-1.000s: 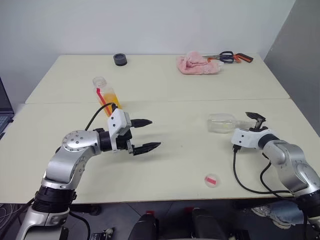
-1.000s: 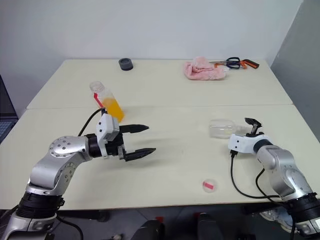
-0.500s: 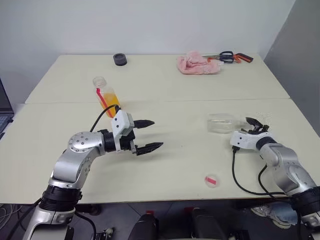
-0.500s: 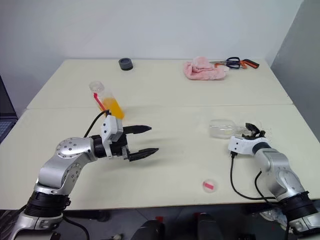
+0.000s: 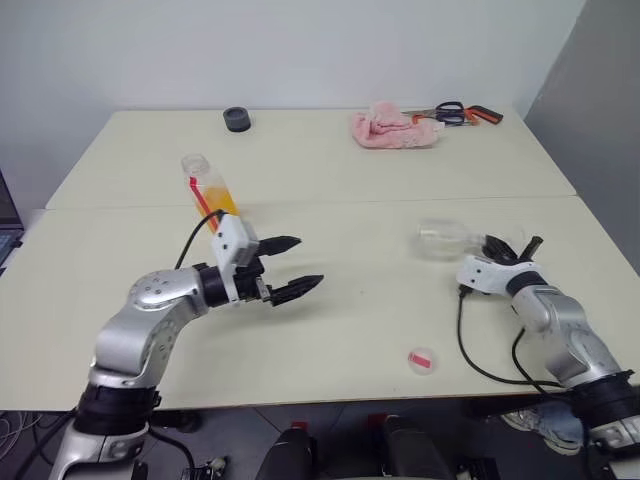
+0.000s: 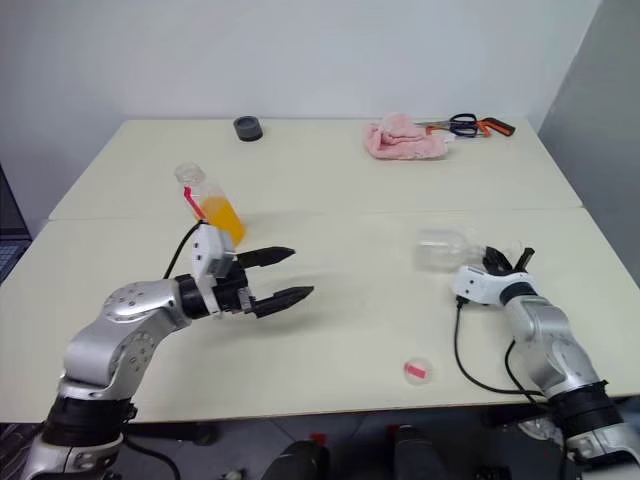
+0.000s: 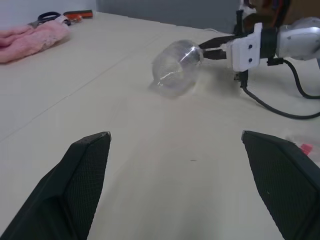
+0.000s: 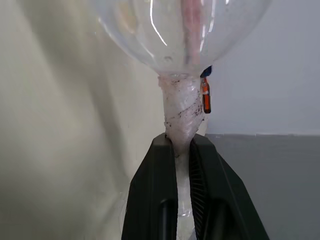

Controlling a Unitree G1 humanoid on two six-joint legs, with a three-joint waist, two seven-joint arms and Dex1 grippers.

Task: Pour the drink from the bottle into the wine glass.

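Right fingers [image 8: 182, 172]: you had them pinched on the wine glass [image 5: 445, 238] at its stem, the two black pads pressed on either side of it.
Wine glass: it lay on its side on the table [image 5: 350, 180], bowl pointing toward the middle, foot by your right gripper [image 5: 500, 250].
Left fingers [image 7: 80, 175]: you held them spread wide and empty, hovering over the table.
Bottle [image 5: 208, 192]: it stood upright behind your left gripper [image 5: 290, 268], uncapped, with the drink [image 5: 220, 203] in its lower part, not touched.
Risk, stem: a thin stem in a hard pinch could have twisted or slipped as you raised the glass upright.
Risk, bowl: the round bowl could have rolled on the table if your grip loosened.
Risk, bottle: open and upright, it could have spilled if your left arm had nudged it.
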